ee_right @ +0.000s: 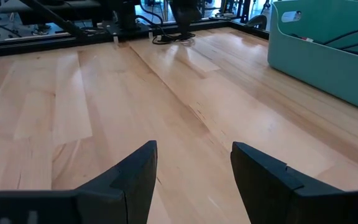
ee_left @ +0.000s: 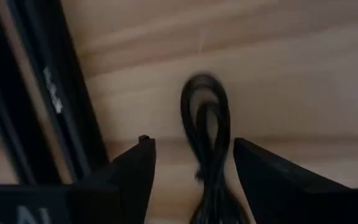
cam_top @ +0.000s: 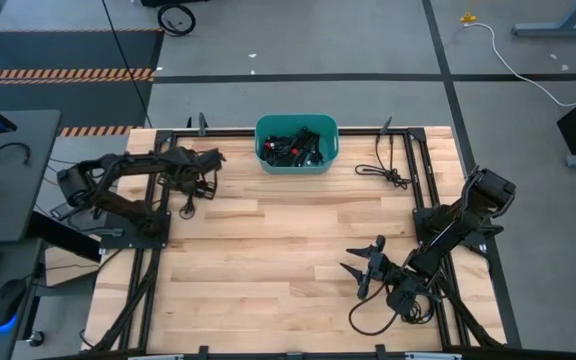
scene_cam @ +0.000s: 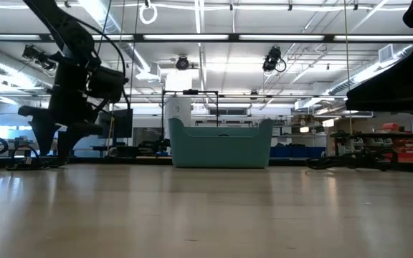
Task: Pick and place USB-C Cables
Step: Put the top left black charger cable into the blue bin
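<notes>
Jaws wide: left gripper straddles a glossy looped cable (seemingly untouched).

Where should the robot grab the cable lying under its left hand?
Probably across the folded middle of the cable, coming straight down from above. It lies flat on the table as a narrow loop of doubled strands, and the left gripper is already open with one finger on each side, so closing there should catch all the strands together.
</notes>
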Robot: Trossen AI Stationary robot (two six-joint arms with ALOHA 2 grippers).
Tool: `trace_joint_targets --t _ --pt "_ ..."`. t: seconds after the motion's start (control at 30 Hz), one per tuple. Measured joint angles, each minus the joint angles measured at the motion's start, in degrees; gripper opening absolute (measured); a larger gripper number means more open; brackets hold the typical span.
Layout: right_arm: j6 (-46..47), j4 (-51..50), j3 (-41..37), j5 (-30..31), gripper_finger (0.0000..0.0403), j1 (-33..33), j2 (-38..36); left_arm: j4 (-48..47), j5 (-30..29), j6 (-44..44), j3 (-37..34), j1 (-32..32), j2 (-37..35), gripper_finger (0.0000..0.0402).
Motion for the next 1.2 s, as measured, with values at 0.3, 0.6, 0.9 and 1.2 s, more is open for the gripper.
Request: trace_joint_targets --t 0.3,0.6,0.9,1.2 --pt "0.0 0.0 0.0 0.0 0.021 0.0 0.0 4.5 0.1 5.4 -3.1 5.6 1.7 0.014" --pt "0.2 0.0 0.0 0.0 0.021 0.0 0.0 4.7 2.5 6.6 -2.5 0.1 2.4 0.002" --pt "0.2 -0.1 0.0 0.0 0.021 -0.4 0.0 10.2 24.5 2.1 6.2 -15.6 2.5 0.0026" --pt "0.2 -0.1 0.0 0.0 0.021 -1.7 0.0 48.1 33.5 2.8 15.5 -28.7 3.1 0.003"
